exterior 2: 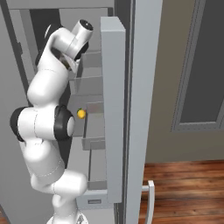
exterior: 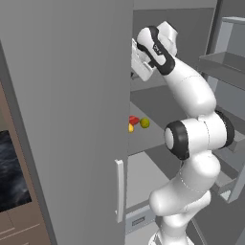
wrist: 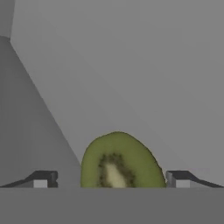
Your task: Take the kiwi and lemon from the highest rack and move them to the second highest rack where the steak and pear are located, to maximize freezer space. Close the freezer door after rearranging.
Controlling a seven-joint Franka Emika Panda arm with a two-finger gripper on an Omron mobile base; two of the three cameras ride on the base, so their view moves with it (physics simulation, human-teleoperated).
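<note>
Risks knocking the kiwi (wrist: 118, 162) off the highest rack (wrist: 131, 65) if the wide-open gripper (wrist: 111, 179) closes off-centre around it; counted: one kiwi up top, apparently untouched, and below on the second highest rack (exterior: 148, 136) one lemon (exterior: 130, 128), one steak (exterior: 134, 119), one pear (exterior: 144, 123).

Arm bent at the elbow, reaching up and forward; gripper (wrist: 111, 179) fingers spread wide apart.
</note>
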